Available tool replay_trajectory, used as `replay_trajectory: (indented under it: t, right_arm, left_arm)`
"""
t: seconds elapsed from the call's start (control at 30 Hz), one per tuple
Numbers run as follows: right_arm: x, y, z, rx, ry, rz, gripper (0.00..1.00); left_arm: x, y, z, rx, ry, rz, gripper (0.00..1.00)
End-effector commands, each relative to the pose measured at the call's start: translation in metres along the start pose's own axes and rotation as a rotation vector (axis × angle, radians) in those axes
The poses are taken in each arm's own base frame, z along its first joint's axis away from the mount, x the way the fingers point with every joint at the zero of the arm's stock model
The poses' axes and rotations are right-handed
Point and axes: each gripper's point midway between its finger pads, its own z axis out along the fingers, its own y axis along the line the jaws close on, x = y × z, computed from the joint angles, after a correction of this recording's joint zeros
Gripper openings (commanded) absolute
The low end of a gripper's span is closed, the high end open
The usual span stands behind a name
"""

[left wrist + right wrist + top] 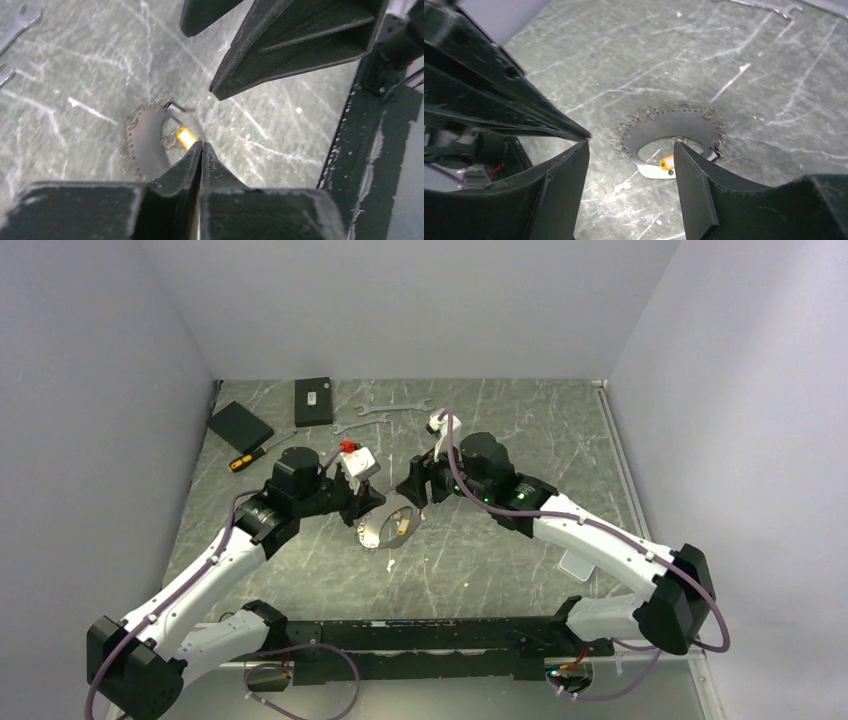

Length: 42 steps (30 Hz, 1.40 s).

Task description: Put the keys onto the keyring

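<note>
Two grippers are set nose to nose over the keyring (pixel 669 125), which lies at the middle of the tabletop (pixel 774 75), well apart from the wrenches (pixel 395 407) at the far side. The ring is seen as a grey band with a beaded rim. In the top view its left side appears raised toward the left arm, but this is not confirmed by the wrist views. One brass key (pixel 667 161) is seen within the loop. A pale flat piece (pixel 651 171) lies just beside it and is possibly a second key. Whether the brass key is already threaded on the ring cannot be told.

Placement, as judged: the ring is approached from opposite sides so that it can be steadied by one arm while a key is worked onto it by the other.

Left gripper (pixel 201 146): the fingers (pixel 175 175) are pressed together, with no gap visible. Their tips are seen high above the ring and the brass key. Neither rim nor key is pinched there.

Right gripper (pixel 630 145): the fingers (pixel 696 190) are spread well apart and nothing is held. One tip overlaps the ring's inner edge just above the brass key, though there is no contact. The other tip is nearly met by the left gripper's tip, high above the ring.
</note>
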Motion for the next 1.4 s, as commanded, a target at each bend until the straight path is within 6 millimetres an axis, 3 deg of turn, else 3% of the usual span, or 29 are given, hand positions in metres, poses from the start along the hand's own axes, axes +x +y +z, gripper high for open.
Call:
replay_trajectory:
  t: [0.0,0.13,0.17,0.23,0.33,0.57,0.93,1.03,1.27,1.37]
  right_arm:
    - [0.044,-0.033,0.014,0.153,0.125,0.034,0.65]
    - [0.084,-0.051,0.036,0.228,0.254,0.099,0.63]
    - [0.091,-0.053,0.043,0.239,0.287,0.117,0.62]
    - [0.104,-0.056,0.056,0.256,0.346,0.151,0.60]
    - [0.119,-0.052,0.076,0.233,0.400,0.122,0.60]
    - [0.146,-0.066,0.108,0.260,0.505,-0.005,0.59]
    - [0.174,-0.092,0.122,0.314,0.588,-0.126,0.53]
    - [0.180,-0.094,0.122,0.309,0.594,-0.132,0.43]
    - [0.186,-0.096,0.121,0.309,0.602,-0.143,0.06]
    - [0.183,-0.095,0.117,0.314,0.601,-0.144,0.00]
  left_arm:
    - [-0.003,0.022,-0.019,-0.180,0.049,-0.034,0.19]
    - [0.003,0.047,-0.032,-0.364,0.029,-0.046,0.57]
    - [0.003,0.050,-0.034,-0.387,0.013,-0.050,0.63]
    - [0.005,0.052,-0.035,-0.404,-0.004,-0.044,0.66]
    - [0.007,0.055,-0.042,-0.429,0.020,-0.029,0.66]
    - [0.015,0.059,-0.052,-0.475,0.049,0.007,0.66]
    - [0.013,0.057,-0.056,-0.479,0.034,0.014,0.66]
    - [0.013,0.057,-0.056,-0.478,0.032,0.013,0.66]
    - [0.013,0.058,-0.057,-0.484,0.034,0.014,0.66]
    - [0.014,0.058,-0.057,-0.485,0.036,0.016,0.66]
